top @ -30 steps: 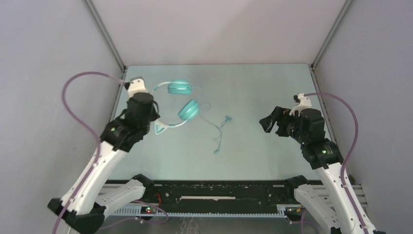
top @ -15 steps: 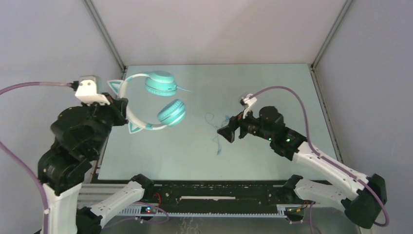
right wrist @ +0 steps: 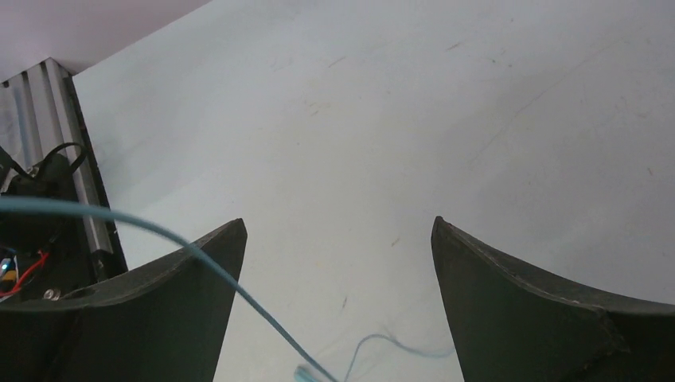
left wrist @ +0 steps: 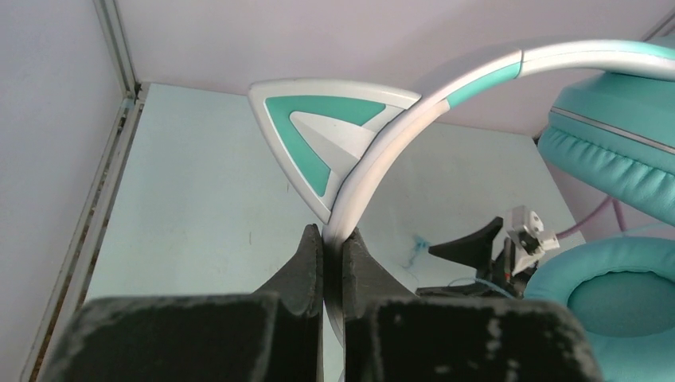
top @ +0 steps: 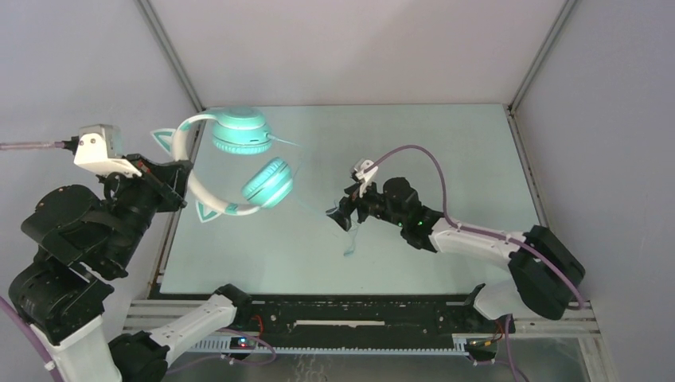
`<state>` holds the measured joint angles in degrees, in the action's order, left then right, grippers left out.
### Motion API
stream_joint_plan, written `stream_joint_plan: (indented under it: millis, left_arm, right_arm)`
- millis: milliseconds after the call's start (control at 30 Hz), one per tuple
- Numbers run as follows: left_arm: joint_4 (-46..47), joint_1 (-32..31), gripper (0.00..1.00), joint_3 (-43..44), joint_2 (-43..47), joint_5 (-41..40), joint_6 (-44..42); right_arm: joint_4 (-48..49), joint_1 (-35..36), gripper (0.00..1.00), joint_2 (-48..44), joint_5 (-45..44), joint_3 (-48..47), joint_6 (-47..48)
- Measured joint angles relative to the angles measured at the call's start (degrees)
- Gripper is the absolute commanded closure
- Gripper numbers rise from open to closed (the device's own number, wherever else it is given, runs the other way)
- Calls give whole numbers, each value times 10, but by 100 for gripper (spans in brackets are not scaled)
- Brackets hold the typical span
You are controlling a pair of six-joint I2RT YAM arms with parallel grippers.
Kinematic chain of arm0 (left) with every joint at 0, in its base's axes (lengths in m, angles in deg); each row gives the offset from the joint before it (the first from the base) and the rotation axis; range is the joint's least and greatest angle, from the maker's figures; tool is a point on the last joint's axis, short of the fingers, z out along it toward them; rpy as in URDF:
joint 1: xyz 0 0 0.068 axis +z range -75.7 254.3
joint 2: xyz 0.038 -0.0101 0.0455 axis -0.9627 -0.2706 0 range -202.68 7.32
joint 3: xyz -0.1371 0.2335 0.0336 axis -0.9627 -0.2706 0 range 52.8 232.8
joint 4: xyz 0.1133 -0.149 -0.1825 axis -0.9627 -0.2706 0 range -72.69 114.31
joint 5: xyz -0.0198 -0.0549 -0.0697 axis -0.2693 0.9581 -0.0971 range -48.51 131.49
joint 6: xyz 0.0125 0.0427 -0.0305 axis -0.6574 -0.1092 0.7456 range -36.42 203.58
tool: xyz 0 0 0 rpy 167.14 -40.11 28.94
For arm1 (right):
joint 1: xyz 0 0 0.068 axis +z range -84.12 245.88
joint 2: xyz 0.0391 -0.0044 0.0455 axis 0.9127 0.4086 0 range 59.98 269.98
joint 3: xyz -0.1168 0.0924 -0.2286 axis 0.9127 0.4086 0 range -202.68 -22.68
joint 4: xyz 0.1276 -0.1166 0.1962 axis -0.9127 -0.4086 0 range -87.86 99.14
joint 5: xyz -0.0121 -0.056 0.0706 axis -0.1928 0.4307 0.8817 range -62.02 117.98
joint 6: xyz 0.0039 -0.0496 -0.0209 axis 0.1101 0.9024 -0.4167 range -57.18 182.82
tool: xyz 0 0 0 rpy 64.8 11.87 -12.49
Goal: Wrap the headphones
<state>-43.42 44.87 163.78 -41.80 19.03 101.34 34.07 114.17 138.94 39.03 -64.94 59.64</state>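
Observation:
The headphones (top: pixel 239 159) have teal ear cups, a white headband and two teal-edged cat ears. They hang in the air over the left of the table. My left gripper (top: pixel 177 181) is shut on the headband (left wrist: pixel 374 167), right beside a cat ear (left wrist: pixel 318 131). The thin teal cable (top: pixel 318 208) runs from the cups down to the table in the middle. My right gripper (top: pixel 341 216) is open and low over the table's middle. In the right wrist view the cable (right wrist: pixel 239 294) crosses between its fingers (right wrist: pixel 199 263) without being clamped.
The pale green table (top: pixel 446 151) is walled by grey panels on three sides, with metal corner posts (top: pixel 171 56). A black rail (top: pixel 358 318) runs along the near edge. A loose cable end (top: pixel 350 251) lies near the middle front.
My left gripper has lifted the headphones off the table and drawn them left and up. My right arm has swung from the right side to the middle, onto the cable.

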Motion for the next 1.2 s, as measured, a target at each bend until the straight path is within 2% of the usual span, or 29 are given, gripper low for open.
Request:
stream_joint_plan:
  millis: [100, 167, 333, 367, 533, 667, 800, 900, 1000, 1067, 1133, 1200]
  left_arm:
    - [-8, 0, 100, 0, -1, 8, 5]
    - [-11, 0, 100, 0, -2, 10, 8]
    - [-15, 0, 100, 0, -5, 12, 18]
    - [-15, 0, 100, 0, -5, 11, 21]
    - [5, 0, 100, -16, -3, -2, 48]
    - [16, 5, 100, -24, -22, 13, 70]
    - [34, 41, 100, -23, -58, 76, 97]
    - [61, 83, 100, -39, -86, 156, 123]
    - [143, 130, 100, -133, -73, 249, 168]
    - [222, 169, 100, -247, -51, 325, 221]
    - [259, 191, 100, -318, -48, 372, 263]
    - [274, 198, 100, -349, -57, 398, 291]
  right_arm:
    - [34, 0, 10, 37, 9, -16, -6]
    - [52, 0, 24, 54, 15, -25, -13]
    - [75, 0, 97, 62, 26, -31, -38]
    - [74, 0, 100, 61, 29, -31, -45]
    - [30, 1, 100, 39, 20, -24, -69]
    - [10, 1, 100, -10, -21, 17, -82]
    - [-15, -3, 100, -52, -82, 57, -85]
    - [-36, -16, 100, -67, -110, 61, -83]
    - [-43, -35, 100, -75, -135, 61, -69]
    - [-47, -50, 100, -75, -151, 61, -54]
    - [-53, -63, 100, -75, -160, 61, -43]
    - [-57, -70, 100, -75, -165, 61, -38]
